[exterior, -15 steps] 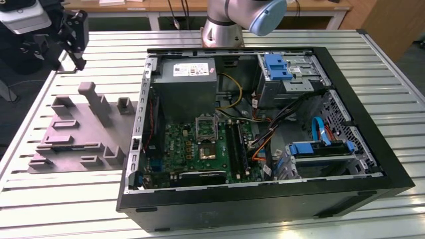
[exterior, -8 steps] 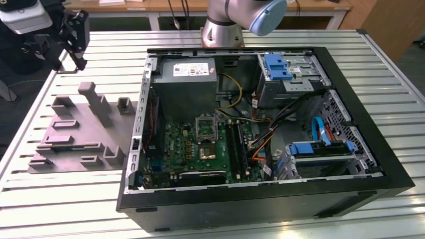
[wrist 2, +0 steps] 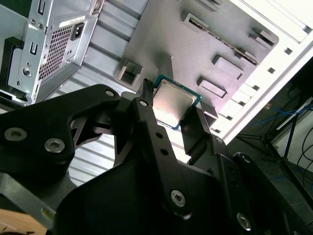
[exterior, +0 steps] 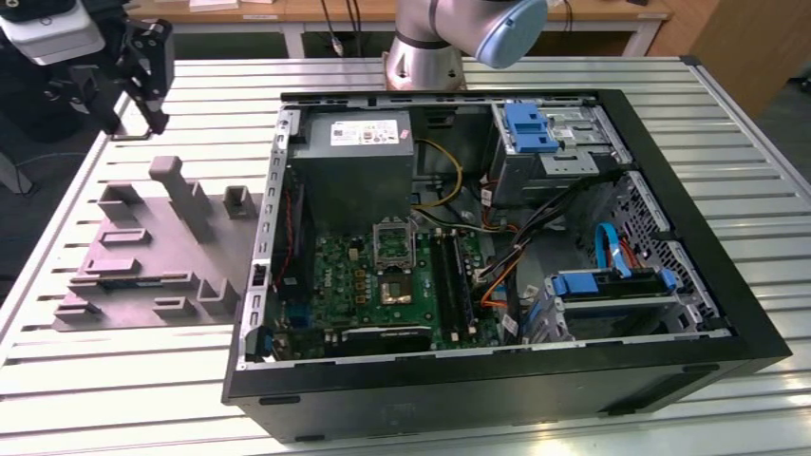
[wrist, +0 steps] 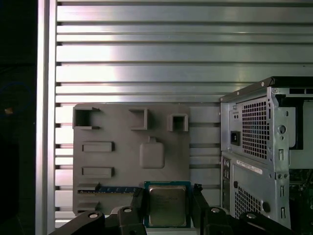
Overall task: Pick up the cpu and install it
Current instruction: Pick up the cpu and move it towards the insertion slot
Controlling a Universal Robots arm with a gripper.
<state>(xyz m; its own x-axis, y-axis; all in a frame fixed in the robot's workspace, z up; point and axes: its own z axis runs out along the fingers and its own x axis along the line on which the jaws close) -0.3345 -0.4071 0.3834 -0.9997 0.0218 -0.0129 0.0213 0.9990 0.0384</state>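
The cpu, a small square chip with a silvery top and a teal rim, is clamped edge to edge between the two black fingers of my gripper. The second wrist view has the same hold: the cpu sits between the fingers of the gripper. The chip hangs in the air above the grey moulded tray. In the exterior view my gripper is up at the far left, above the table beyond the tray. The green circuit board with its metal socket frame lies inside the open case.
The open black computer case fills the exterior view's middle and right on a slatted metal table. Inside are a power supply, cables and blue drive brackets. The arm's base stands behind the case.
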